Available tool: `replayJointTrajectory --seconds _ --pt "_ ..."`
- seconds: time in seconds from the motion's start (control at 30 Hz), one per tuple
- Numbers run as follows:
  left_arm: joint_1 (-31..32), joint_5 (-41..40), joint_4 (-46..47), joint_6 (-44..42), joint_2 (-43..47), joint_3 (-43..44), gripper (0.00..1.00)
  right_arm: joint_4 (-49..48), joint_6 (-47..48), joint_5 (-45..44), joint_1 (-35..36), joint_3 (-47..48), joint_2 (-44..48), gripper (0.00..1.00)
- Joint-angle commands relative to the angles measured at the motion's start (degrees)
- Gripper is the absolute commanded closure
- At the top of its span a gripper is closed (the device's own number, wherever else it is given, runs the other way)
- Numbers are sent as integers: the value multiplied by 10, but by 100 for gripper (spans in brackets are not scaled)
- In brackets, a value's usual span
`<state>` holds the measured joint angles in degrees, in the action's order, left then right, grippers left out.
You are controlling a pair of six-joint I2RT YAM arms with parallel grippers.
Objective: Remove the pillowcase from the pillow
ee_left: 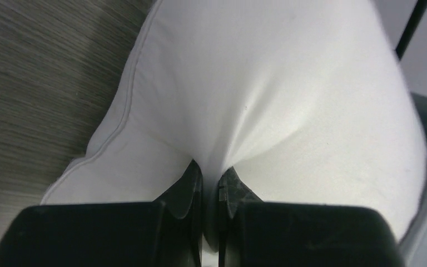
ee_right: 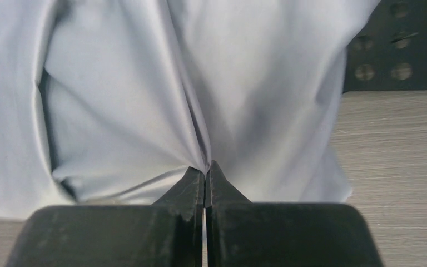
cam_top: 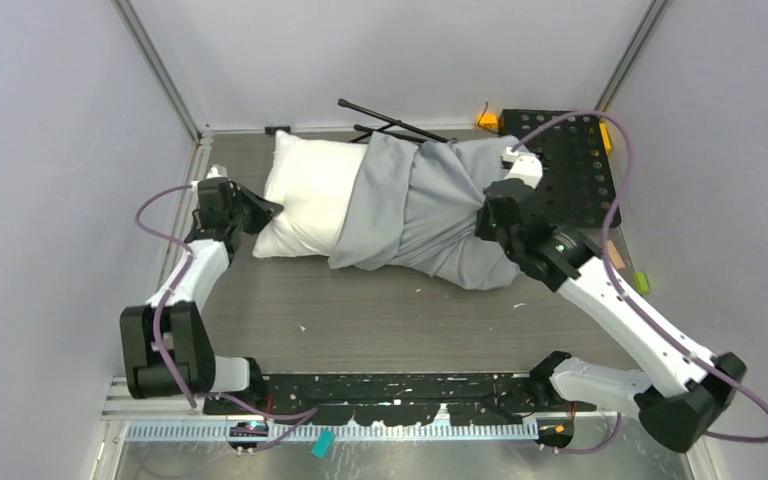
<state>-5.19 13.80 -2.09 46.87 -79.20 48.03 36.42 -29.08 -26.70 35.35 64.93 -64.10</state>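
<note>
The white pillow [cam_top: 310,195] is held up over the table between my grippers, its left part bare and its right part inside the blue-grey pillowcase [cam_top: 430,205], which is bunched and wrinkled. My left gripper [cam_top: 268,211] is shut on the pillow's left edge; in the left wrist view the gripper [ee_left: 211,169] pinches a fold of the white pillow [ee_left: 267,83]. My right gripper [cam_top: 482,222] is shut on the pillowcase's right part; in the right wrist view the gripper [ee_right: 206,169] pinches a fold of the blue-grey pillowcase [ee_right: 144,94].
A black perforated plate [cam_top: 570,160] lies at the back right, partly under the pillowcase, and shows in the right wrist view [ee_right: 406,44]. Black rods [cam_top: 390,122] lie behind the pillow. An orange object [cam_top: 487,119] sits by the back wall.
</note>
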Motion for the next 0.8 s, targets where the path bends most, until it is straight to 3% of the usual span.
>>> replayJointTrajectory --seconds 0.0,0.17,0.3,0.43,0.57,0.6,0.63,0.73,0.77 --pt "-33 -131 -14 -7 91 7 100 -6 25 -203 -20 -2 99 100" --pt "-60 -195 -92 -43 146 58 100 -9 43 -265 -27 17 124 100" --pt "-99 -213 -138 -35 183 86 100 -9 42 -261 -27 18 138 100" --pt "-102 -196 -142 -33 201 92 100 -1 47 -192 -28 7 125 100" --pt "-102 -135 -143 -34 198 87 100 23 56 -18 -28 15 80 98" --pt "-101 -107 -141 -34 194 87 98 30 59 21 -28 18 68 94" --pt "-101 -78 -140 -34 188 88 88 37 60 55 -28 23 55 84" --pt "-95 -27 -179 -35 169 122 39 60 64 119 -27 41 22 37" --pt "-88 -24 -199 -39 169 133 34 66 64 132 -27 46 17 29"
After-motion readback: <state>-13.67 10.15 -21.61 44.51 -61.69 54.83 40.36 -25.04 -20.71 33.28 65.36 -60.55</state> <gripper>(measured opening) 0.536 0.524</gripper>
